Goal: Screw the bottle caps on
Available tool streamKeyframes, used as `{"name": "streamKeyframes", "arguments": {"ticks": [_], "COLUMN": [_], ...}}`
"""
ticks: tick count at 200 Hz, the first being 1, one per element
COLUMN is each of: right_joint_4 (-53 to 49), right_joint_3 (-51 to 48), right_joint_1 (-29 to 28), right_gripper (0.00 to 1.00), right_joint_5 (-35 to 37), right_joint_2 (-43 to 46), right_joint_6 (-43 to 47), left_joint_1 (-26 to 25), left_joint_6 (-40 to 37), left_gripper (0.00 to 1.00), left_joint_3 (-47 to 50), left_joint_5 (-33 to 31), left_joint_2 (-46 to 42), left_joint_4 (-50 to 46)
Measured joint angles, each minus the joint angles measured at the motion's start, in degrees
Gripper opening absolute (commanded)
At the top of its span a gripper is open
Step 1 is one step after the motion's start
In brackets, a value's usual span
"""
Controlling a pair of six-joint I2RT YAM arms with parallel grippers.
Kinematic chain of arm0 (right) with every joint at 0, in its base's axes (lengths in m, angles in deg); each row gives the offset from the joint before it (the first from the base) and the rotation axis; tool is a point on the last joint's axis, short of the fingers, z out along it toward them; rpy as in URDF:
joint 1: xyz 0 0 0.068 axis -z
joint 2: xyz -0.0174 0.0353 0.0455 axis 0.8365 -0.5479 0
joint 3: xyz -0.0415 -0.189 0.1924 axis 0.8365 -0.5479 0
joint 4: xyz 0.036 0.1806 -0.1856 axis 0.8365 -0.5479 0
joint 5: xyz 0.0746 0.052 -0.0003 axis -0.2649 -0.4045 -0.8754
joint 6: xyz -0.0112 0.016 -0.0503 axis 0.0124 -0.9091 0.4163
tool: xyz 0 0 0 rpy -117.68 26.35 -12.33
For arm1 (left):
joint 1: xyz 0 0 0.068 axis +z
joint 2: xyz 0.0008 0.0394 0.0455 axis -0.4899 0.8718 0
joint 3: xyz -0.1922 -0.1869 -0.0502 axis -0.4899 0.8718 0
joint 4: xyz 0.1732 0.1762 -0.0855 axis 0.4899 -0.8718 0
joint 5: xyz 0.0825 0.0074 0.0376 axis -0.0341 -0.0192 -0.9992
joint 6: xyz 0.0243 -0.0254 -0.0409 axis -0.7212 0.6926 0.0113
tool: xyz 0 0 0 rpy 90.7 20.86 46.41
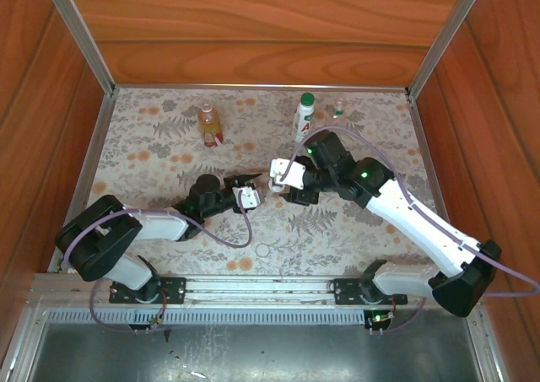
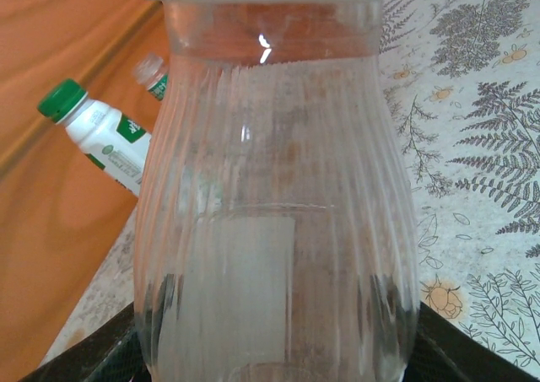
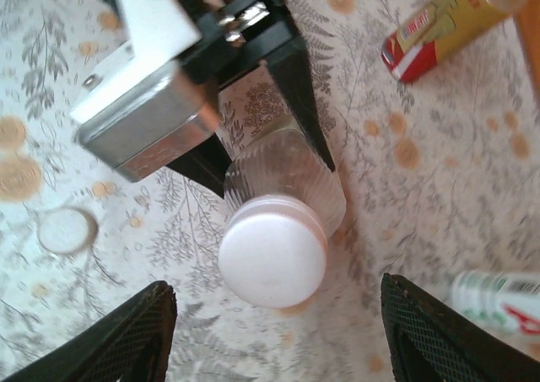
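A fern-printed tablecloth (image 1: 152,158) lies between wooden walls (image 1: 253,28) and 2 aluminium posts (image 1: 78,28).

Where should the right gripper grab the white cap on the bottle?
Grip the white cap by its round side wall, from above: it tops the clear bottle held roughly upright in the left gripper, and the open right gripper flanks it.

The right pincer (image 3: 276,291) stands spread, clear of the white cap (image 3: 272,251) on a clear ribbed bottle (image 3: 291,167) clamped by the left pincer (image 3: 257,154); an amber bottle (image 3: 439,19) is well apart.
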Motion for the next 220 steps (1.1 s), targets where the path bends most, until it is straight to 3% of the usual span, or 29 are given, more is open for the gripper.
{"name": "streamKeyframes", "arguments": {"ticks": [45,112,129,160,189,220], "right_joint_4": [-0.8,-0.2,-0.2,0.0,1.6,2.7], "right_joint_3": [1.1,1.1,1.1,1.1,0.7,0.7], "right_joint_1": [-0.9,-1.6,-1.6,-1.6,-1.6,-2.4], "right_gripper": [0.63,0.43,0.32,0.23,0.14,0.13], "right_joint_5": [2.4,2.7,2.7,2.8,4.3,6.3], "right_joint_2": [-3.9,-5.9,-6.1,-6.1,-6.1,-6.1], "right_joint_6": [9.5,11.2,11.1,9.8,-2.6,-36.4], "left_joint_1": [0.0,0.0,0.0,0.0,0.1,0.3], "left_joint_6": [0.0,0.0,0.1,0.2,0.3,0.3], "left_gripper": [0.57,0.57,0.57,0.57,0.57,0.57], "left_joint_3": [0.0,0.0,0.0,0.0,0.0,0.0], "left_joint_5": [0.0,0.2,0.0,-0.1,-1.0,-2.3], "left_joint_2": [-0.3,-1.0,-1.2,-1.4,-1.6,-2.1], "left_joint_4": [-1.2,-1.7,-2.3,-2.6,-2.8,-2.7]}}
